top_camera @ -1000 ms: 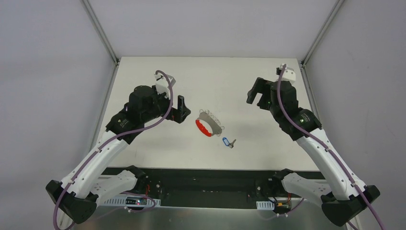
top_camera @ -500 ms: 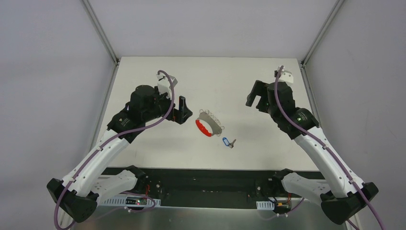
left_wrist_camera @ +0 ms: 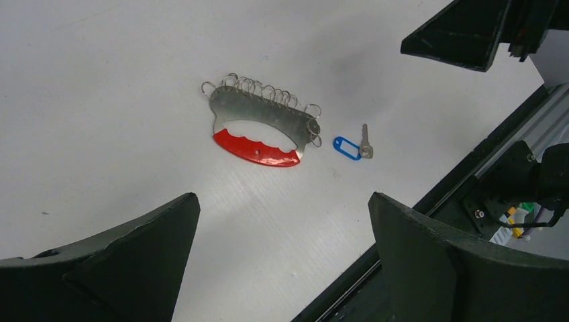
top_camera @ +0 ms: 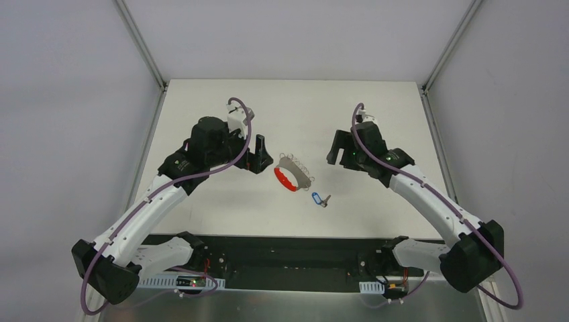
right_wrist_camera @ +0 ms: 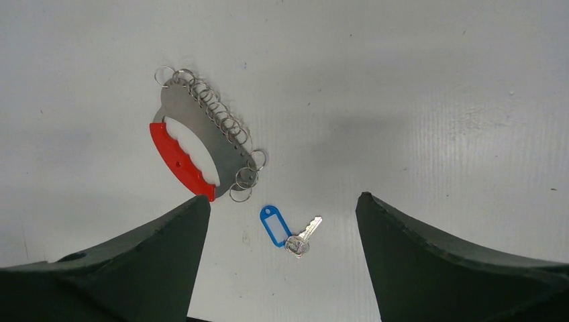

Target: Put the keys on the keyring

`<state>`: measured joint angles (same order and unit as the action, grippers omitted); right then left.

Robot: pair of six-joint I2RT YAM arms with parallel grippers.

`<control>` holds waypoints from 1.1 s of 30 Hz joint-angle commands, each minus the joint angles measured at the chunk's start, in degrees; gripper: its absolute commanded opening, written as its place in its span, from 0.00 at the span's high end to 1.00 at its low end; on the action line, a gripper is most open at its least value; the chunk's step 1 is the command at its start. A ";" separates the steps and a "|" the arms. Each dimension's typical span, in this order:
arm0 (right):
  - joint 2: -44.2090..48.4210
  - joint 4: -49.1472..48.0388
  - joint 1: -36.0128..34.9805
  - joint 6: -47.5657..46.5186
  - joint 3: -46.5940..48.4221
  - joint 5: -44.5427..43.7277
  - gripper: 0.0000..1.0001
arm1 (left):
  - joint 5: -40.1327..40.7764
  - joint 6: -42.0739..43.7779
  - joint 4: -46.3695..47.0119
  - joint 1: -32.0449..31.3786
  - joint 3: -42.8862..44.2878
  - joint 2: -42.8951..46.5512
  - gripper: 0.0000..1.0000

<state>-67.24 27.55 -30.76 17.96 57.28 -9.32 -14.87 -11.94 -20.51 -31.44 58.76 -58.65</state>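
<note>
The keyring (top_camera: 293,174), a metal plate with a red curved strip and a row of thin silver rings, lies flat at the table's middle; it shows in the left wrist view (left_wrist_camera: 258,131) and the right wrist view (right_wrist_camera: 194,147). The keys (top_camera: 320,199), a small metal key on a blue oblong tag, lie just right of and nearer than it, also in the left wrist view (left_wrist_camera: 353,147) and the right wrist view (right_wrist_camera: 285,231). My left gripper (top_camera: 257,155) is open and empty, left of the keyring. My right gripper (top_camera: 337,149) is open and empty, right of and above both.
The white table (top_camera: 201,121) has a black front rail (top_camera: 288,245) along its near edge. Grey walls and metal frame posts (top_camera: 141,43) bound the table at the back and sides.
My right gripper has swung left and lower, toward the keys and keyring. My left gripper has edged slightly right toward the keyring. The keys and keyring have not moved.
</note>
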 commanded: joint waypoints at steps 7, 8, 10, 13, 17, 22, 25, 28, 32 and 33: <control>-7.38 -7.55 -3.90 3.19 -3.49 5.81 0.24 | -3.03 -1.03 0.84 0.15 0.66 -1.05 0.01; -8.08 -7.85 -4.74 3.18 -3.34 5.59 0.25 | -3.23 -1.06 0.83 0.09 0.72 -1.12 0.01; -9.44 -8.05 -7.14 3.27 -2.76 4.45 0.27 | -3.29 -1.07 0.83 0.15 0.78 -1.16 0.01; -11.47 -7.83 -9.81 3.37 -1.77 3.31 0.30 | -3.29 -1.02 0.83 0.12 0.66 -1.04 0.01; -13.98 -6.18 -13.67 3.19 -0.12 -0.01 0.33 | -3.35 -0.98 0.82 0.15 0.67 -0.87 0.01; -16.63 -5.95 -17.72 3.95 1.30 -3.46 0.36 | -3.34 -1.05 0.79 0.14 0.48 -0.24 0.01; -18.76 -5.52 -19.61 4.37 2.60 -5.57 0.40 | -3.32 -1.14 0.83 0.09 0.48 0.18 0.01; -21.77 -3.80 -21.45 4.56 4.50 -7.86 0.45 | -3.37 -1.23 0.83 0.09 0.48 0.51 0.01; -24.59 -3.14 -23.14 4.99 6.09 -10.43 0.50 | -3.26 -1.19 0.87 0.07 0.48 1.21 0.01; -25.18 -3.11 -23.49 5.18 6.33 -10.69 0.52 | -3.13 -1.16 0.83 0.06 0.50 1.36 0.01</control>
<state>-90.61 22.44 -52.90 21.67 60.75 -15.70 -16.53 -12.71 -20.51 -31.44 58.76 -59.27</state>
